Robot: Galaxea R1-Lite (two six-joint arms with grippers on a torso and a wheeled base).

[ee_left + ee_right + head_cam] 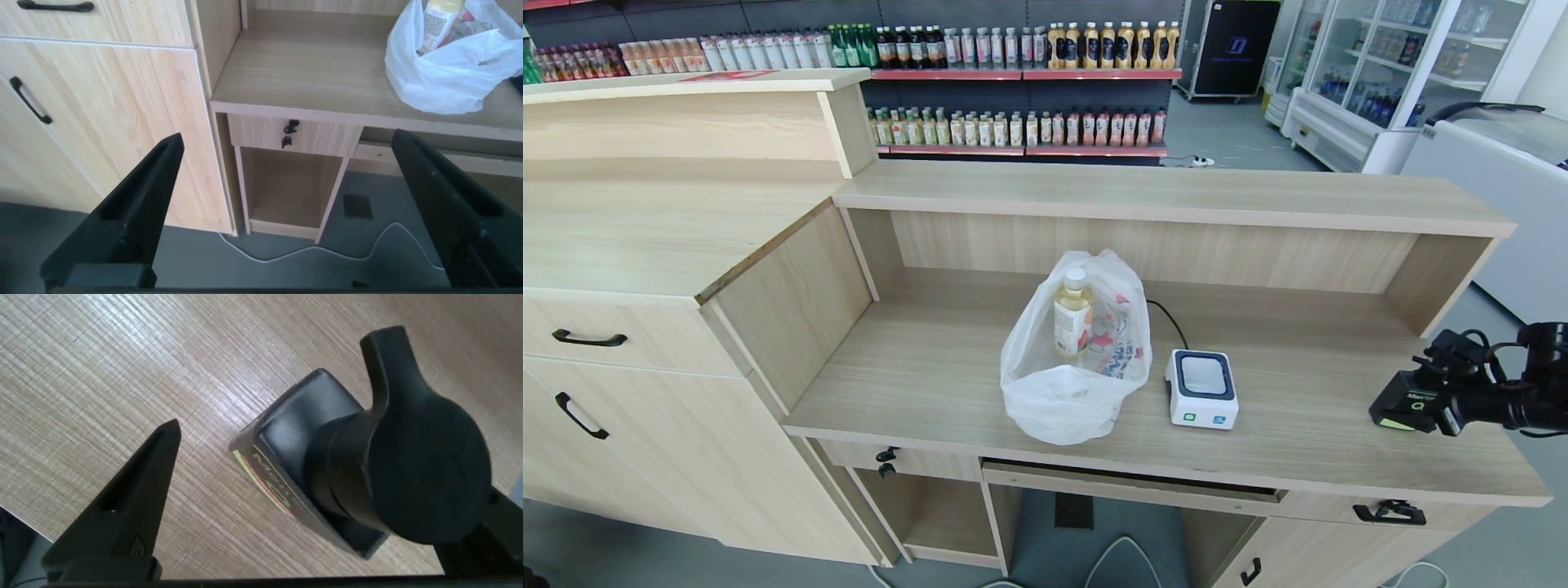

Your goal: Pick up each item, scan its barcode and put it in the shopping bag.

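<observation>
At a shop checkout, a white plastic shopping bag (1062, 396) stands open near the middle of the light wooden desk (915, 376), with a clear bottle of yellow drink with a white cap (1073, 314) upright inside it. Just beside the bag, on the robot's right, sits a white barcode scanner with a dark window (1202, 388), its black cable (1170, 320) running back toward the rear of the desk.

Well apart from the scanner, near the desk's right end, the right gripper (278, 392) has its jaws wide around a small black box with a yellow-green edge (290, 453). The box lies close against one finger and clear of the other. It rests on the desk top.

The left gripper (286, 143) hangs in front of the desk with its jaws spread wide and nothing between them. It faces the pale cabinet front (106, 122) and the open compartment (290, 188) under the desk's left end.

Behind the desk, shelves of bottled drinks (1013, 49) line the back wall, and glass-door fridges (1380, 57) stand to the right.
</observation>
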